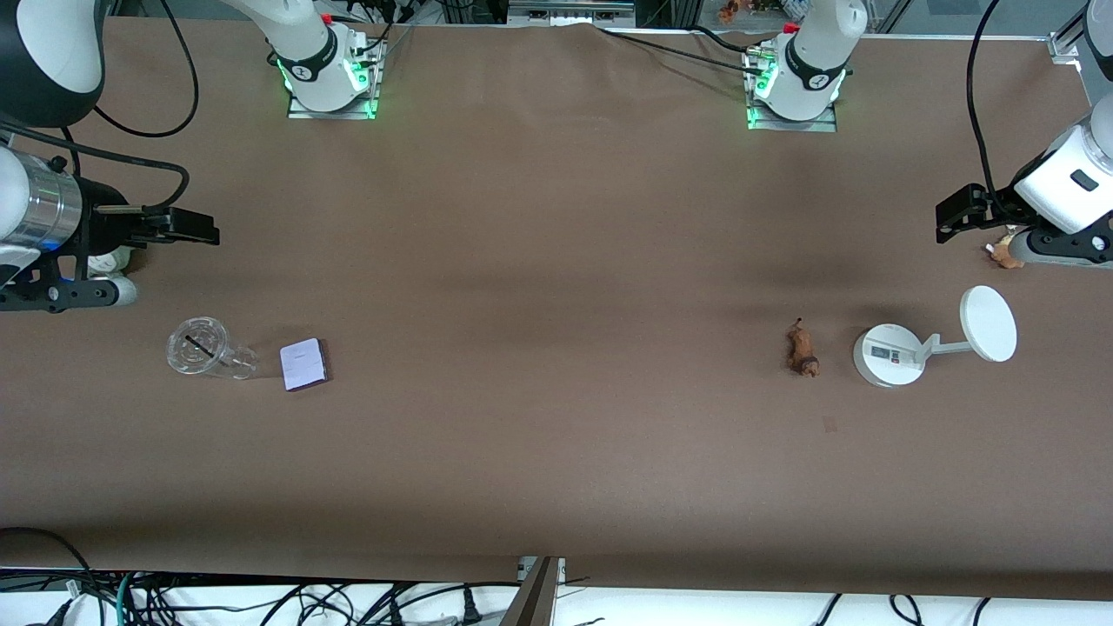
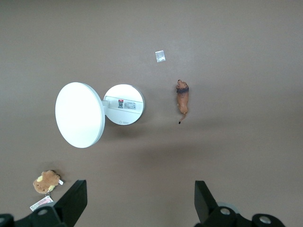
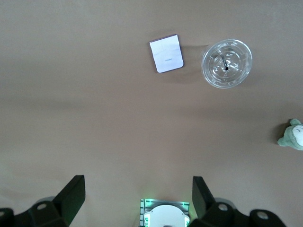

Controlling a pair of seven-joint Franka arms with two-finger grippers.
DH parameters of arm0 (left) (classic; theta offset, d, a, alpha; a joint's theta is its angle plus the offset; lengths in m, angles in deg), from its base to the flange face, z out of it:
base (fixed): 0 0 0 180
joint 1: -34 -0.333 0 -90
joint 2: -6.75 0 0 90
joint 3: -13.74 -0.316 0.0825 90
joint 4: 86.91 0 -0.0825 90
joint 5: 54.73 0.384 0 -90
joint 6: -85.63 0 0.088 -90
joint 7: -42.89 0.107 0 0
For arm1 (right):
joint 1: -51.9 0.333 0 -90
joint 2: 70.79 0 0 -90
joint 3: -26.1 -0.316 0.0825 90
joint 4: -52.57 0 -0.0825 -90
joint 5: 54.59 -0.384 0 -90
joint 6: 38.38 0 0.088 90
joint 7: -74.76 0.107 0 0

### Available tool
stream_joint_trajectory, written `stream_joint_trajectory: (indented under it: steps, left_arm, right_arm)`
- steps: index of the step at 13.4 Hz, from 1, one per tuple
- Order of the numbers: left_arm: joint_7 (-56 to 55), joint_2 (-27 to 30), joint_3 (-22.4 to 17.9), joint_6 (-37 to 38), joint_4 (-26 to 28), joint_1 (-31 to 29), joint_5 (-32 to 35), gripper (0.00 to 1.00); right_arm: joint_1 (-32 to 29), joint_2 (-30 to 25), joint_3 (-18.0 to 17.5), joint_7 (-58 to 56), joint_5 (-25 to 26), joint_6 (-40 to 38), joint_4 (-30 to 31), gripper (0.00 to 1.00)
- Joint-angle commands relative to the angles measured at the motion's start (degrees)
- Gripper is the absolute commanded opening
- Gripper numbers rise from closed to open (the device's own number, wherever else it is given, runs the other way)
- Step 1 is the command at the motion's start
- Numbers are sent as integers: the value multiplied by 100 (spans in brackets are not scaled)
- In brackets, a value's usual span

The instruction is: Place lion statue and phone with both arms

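The lion statue (image 1: pixel 803 349) lies on the brown table toward the left arm's end, beside a white stand; it also shows in the left wrist view (image 2: pixel 182 99). The phone (image 1: pixel 303 363) lies flat toward the right arm's end, beside a clear cup; it also shows in the right wrist view (image 3: pixel 166 53). My left gripper (image 1: pixel 955 214) is open and empty over the table's left-arm end, apart from the lion; its own view shows the jaws wide apart (image 2: pixel 140 185). My right gripper (image 1: pixel 193 228) (image 3: pixel 138 180) is open and empty over the right-arm end, apart from the phone.
A white round-based stand (image 1: pixel 889 355) with a disc (image 1: pixel 988 323) lies beside the lion. A brown plush toy (image 1: pixel 1004 254) sits under the left arm. A clear lidded cup (image 1: pixel 198 348) lies beside the phone. A green plush (image 3: pixel 293 135) sits under the right arm.
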Motion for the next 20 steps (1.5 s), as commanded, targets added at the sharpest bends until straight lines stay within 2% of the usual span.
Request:
stream_joint_trajectory:
  steps: [1,7,9,10,11,13,14,16,20]
  left_arm:
    - [13,52,-65,69,-25,71,-112,100]
    - [13,60,-56,69,-25,71,-112,100]
    - [13,52,-56,69,-25,71,-112,100]
    - [13,52,-56,69,-25,71,-112,100]
    - [13,52,-56,69,-25,71,-121,100]
    - [13,52,-56,69,-33,71,-121,100]
    - [13,52,-56,69,-51,71,-121,100]
    - [21,25,-56,69,-51,71,-121,100]
    - [13,16,-56,69,-60,62,-121,100]
  right_arm:
    - [-18,110,-10,78,52,-117,-189,100]
    - [-1,101,-10,113,78,-266,-171,100]
    - [-192,101,-98,113,61,-292,-180,100]
    - [-403,83,-316,104,70,-301,-189,100]
    - [-727,-12,-736,113,235,-301,-180,100]
    - [-1560,-145,-2007,182,901,-284,-171,100]
    - [-1904,-206,-2510,296,1157,-249,-128,100]
    - [-1969,-573,-2621,376,1248,-4,466,100]
    - [-2048,-1786,-2621,262,1256,1445,2225,100]
